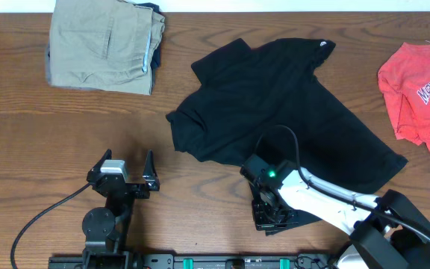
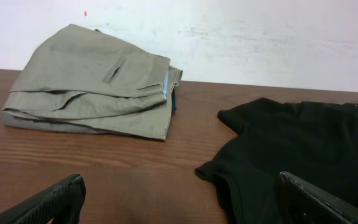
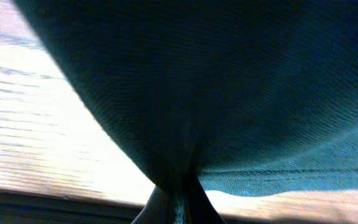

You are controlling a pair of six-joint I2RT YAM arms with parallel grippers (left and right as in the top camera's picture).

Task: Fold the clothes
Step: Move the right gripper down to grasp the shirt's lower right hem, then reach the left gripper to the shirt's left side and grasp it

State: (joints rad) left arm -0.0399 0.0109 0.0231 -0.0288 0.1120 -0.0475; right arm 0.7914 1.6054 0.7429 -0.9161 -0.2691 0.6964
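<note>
The black shirt (image 1: 275,97) lies crumpled and spread out in the middle of the wooden table (image 1: 66,134). My right gripper (image 1: 254,170) sits at its near hem. In the right wrist view the dark fabric (image 3: 229,93) fills most of the frame, and a fold of it is pinched where the right gripper (image 3: 179,202) is shut. My left gripper (image 1: 129,168) rests near the front edge, left of the shirt and apart from it. In the left wrist view the left gripper (image 2: 185,211) stands wide open over bare wood, with the shirt's sleeve (image 2: 297,149) near its right finger.
Folded tan trousers (image 1: 103,45) lie at the back left, seen also as a khaki stack (image 2: 92,87) by the white wall. A red T-shirt (image 1: 424,82) with white lettering lies at the right edge. The arm bases stand along the table's front edge.
</note>
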